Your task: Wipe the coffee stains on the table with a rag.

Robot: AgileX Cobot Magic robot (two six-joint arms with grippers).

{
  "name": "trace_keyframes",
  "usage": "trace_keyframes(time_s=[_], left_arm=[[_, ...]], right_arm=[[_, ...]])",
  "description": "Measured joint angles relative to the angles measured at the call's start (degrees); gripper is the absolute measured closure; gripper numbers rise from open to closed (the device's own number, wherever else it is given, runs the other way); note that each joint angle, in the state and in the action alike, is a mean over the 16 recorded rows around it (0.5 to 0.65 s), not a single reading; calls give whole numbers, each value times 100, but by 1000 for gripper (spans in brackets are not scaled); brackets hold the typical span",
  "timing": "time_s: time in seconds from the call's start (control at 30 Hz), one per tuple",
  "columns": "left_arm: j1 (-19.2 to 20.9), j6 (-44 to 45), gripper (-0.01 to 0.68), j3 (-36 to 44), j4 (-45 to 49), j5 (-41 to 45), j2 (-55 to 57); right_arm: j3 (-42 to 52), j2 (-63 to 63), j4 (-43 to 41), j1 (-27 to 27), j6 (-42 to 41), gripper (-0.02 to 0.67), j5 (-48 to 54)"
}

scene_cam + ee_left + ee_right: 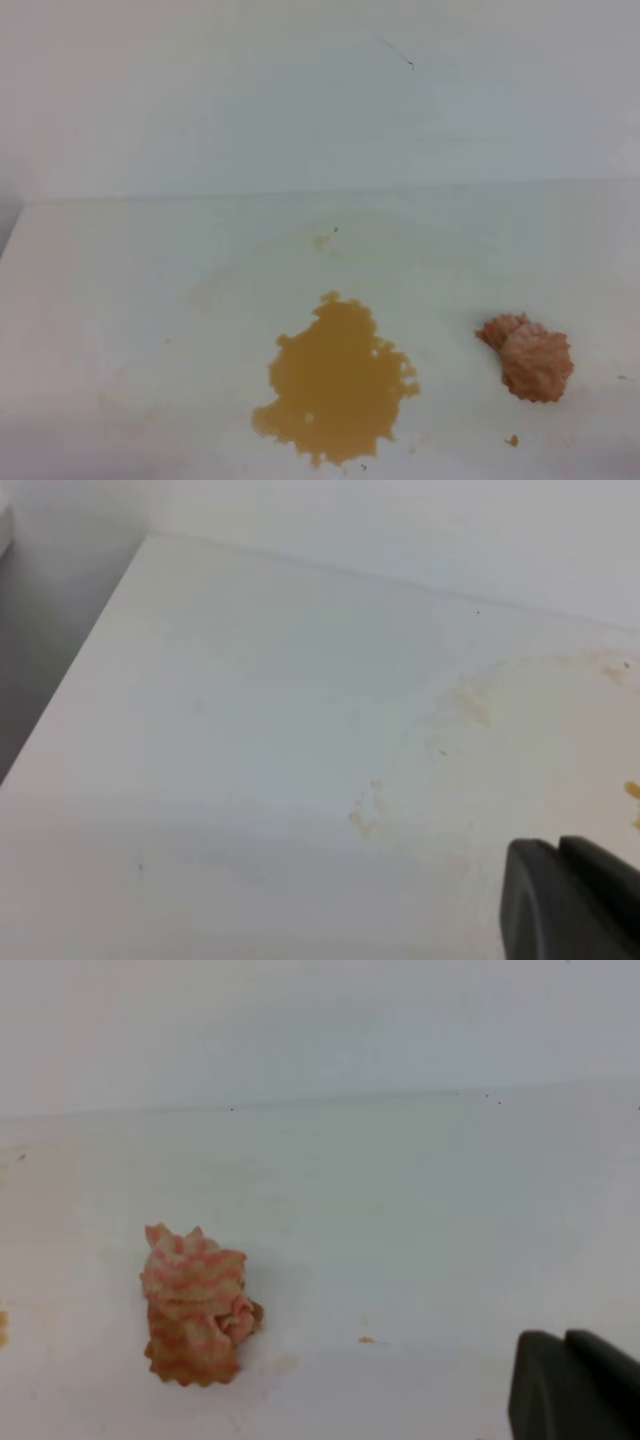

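Note:
A tan-brown blotch of coffee stains [335, 385] with ragged edges lies near the front middle of the white table [120, 300]. The rag [530, 358], a pinkish-orange wrinkled wad, sits on the table to the right of the blotch, apart from it. In the right wrist view the rag [195, 1310] lies left of my right gripper [565, 1335], whose dark fingers stand together at the lower right, holding nothing. My left gripper [557, 845] shows its fingers pressed together over pale brownish smears [465, 705]. Neither gripper appears in the exterior high view.
A tiny orange crumb [512, 440] lies in front of the rag. A faint smudge [322, 240] marks the table behind the blotch. A white wall [300, 100] closes the back. The table's left edge [70, 690] drops to a grey floor.

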Motion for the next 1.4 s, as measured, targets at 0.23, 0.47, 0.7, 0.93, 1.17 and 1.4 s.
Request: trace_keyframes(time_s=[0.23,0.47,0.7,0.93,1.17,1.4], left_arm=[[0,0,672,0,0,0,0],[0,0,672,0,0,0,0],[0,0,672,0,0,0,0],[0,0,672,0,0,0,0],[0,0,672,0,0,0,0],[0,0,672,0,0,0,0]], right_arm=[[0,0,0,0,0,652,0],[0,0,-22,0,-2,652,-9],[0,0,-35,0,-26,652,-19],[0,0,-51,0,-56,652,-114],[0,0,-72,0,-71,652,-453],[-3,0,-92,0,-81,652,-1461]])
